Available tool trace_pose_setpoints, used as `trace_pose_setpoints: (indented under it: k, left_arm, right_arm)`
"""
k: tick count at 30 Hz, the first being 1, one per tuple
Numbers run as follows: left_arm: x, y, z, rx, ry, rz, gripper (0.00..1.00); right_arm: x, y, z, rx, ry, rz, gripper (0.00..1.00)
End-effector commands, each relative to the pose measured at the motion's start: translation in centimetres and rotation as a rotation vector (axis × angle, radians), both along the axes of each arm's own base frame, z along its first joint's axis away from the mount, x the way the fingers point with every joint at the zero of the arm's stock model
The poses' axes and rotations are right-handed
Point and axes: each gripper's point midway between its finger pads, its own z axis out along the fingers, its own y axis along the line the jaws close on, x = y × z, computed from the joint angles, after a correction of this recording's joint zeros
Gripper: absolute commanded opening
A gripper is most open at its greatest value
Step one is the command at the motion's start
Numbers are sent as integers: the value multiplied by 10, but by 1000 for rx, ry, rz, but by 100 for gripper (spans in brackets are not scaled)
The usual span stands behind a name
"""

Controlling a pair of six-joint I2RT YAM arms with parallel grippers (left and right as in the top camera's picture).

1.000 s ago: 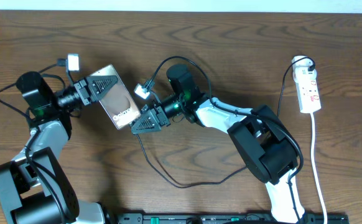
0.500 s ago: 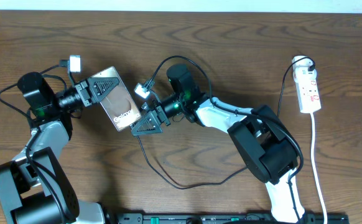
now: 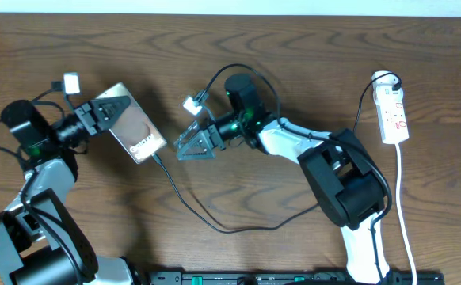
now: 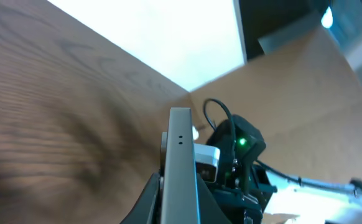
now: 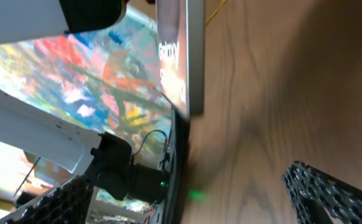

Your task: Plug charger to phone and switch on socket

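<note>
The phone (image 3: 139, 134), a pale slab with white lettering, is held tilted above the table in my left gripper (image 3: 110, 113), which is shut on its upper end. The charger's black cable (image 3: 215, 226) runs from the phone's lower right corner (image 3: 157, 157) across the table toward the right arm. My right gripper (image 3: 184, 147) is open and empty, just right of the phone. In the right wrist view the phone (image 5: 181, 56) stands edge-on with the cable (image 5: 180, 149) hanging from its end. In the left wrist view the phone (image 4: 181, 168) is clamped between the fingers. The socket (image 3: 394, 111) lies at the far right.
The socket's white cord (image 3: 405, 214) runs down the right edge toward the front. A black cable loops by the socket's top end (image 3: 367, 99). The right arm (image 3: 325, 158) stretches across the table's middle. A black rail (image 3: 294, 277) lies along the front edge.
My right gripper has let go of the plug and drawn back to the right. My left gripper has carried the phone left, and the cable now trails from the phone.
</note>
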Motion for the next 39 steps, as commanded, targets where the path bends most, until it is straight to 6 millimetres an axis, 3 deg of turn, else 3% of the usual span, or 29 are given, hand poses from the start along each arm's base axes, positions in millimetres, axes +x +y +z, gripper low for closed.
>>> trace_pose_setpoints:
  k: [1,4,9,19,23,30,39]
  left_arm:
    - [4,16,3,-21,44,81,7]
    - [10,30,-8,-38,116,171,8]
    - [14,48,-54,-42,345,346,8]
    - [-19,71,-137,109,733,568,8]
    - [-28,68,-145,151,762,552,8]
    - [-32,69,-149,174,775,553,7]
    - [-38,76,-159,218,821,594,7]
  right_arm:
    - [18,-11,9,1,16,-39,99]
    - [31,-20,8,-14,40,-81,99]
    - [61,-36,4,-60,100,-196,99]
    - [97,-61,-2,-103,154,-345,99]
    - [111,-71,-19,-180,219,-439,99]
    - [116,-100,-43,-361,190,-558,99]
    - [115,-152,-16,-661,51,-755,99]
